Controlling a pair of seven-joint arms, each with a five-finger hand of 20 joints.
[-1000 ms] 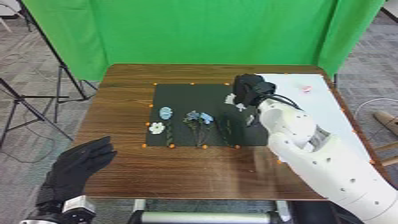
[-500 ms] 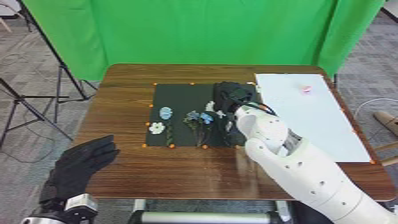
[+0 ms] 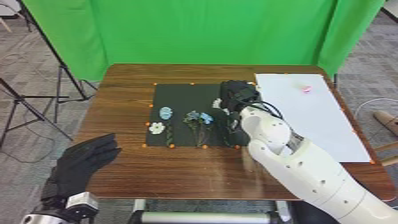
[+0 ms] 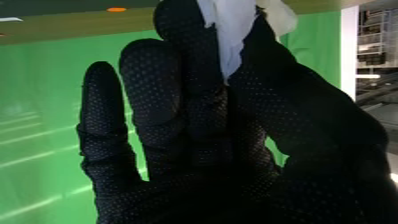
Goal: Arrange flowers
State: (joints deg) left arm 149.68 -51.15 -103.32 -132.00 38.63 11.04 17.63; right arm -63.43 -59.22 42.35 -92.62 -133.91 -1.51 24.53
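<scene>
Pinching a white flower (image 4: 233, 42) between thumb and finger of the right hand (image 3: 236, 94), over the far right part of the dark mat (image 3: 182, 95); holding the left hand (image 3: 78, 162) open at the near left edge of the brown table (image 3: 160, 175), fingers loosely straight; seen on the left part of the mat, a light-blue flower (image 3: 165, 113) with a small white flower (image 3: 156, 128) nearer and slightly left; seen around the mat's middle, blue flowers (image 3: 206, 118) with stems toward the near side; seen on the white sheet (image 3: 311, 120) to the right, a small pink flower (image 3: 306, 89) towards the far end.
</scene>
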